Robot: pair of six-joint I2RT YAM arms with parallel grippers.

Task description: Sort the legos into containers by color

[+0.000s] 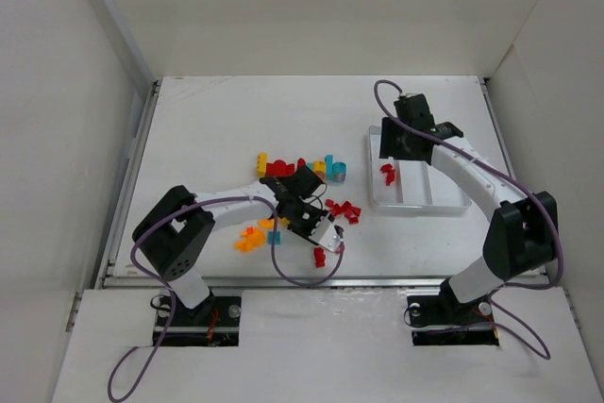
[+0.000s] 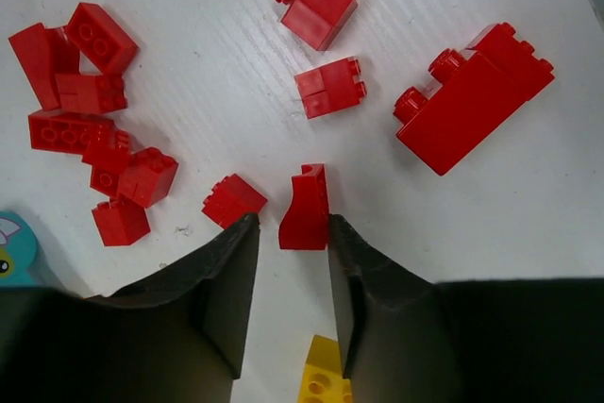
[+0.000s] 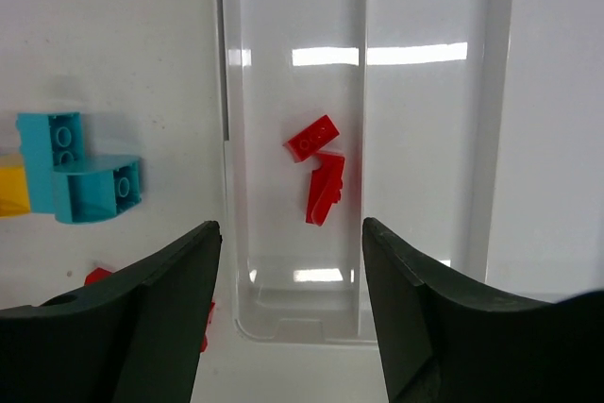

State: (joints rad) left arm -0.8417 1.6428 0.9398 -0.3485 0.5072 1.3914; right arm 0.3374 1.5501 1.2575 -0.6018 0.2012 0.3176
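The left gripper [image 2: 292,224], jaws parted, straddles a red sloped lego [image 2: 305,207] on the table [image 2: 236,63], with loose red legos [image 2: 90,129] scattered beyond. The right gripper [image 3: 291,226], fingers spread wide, hovers above the white tray [image 3: 226,92], whose left compartment holds two red bricks [image 3: 326,188].

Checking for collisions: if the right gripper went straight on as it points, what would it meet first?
Likely the tray, in the compartment holding two red bricks: these lie between the right gripper's open fingers. Depth is unclear; they may meet the compartment walls first.
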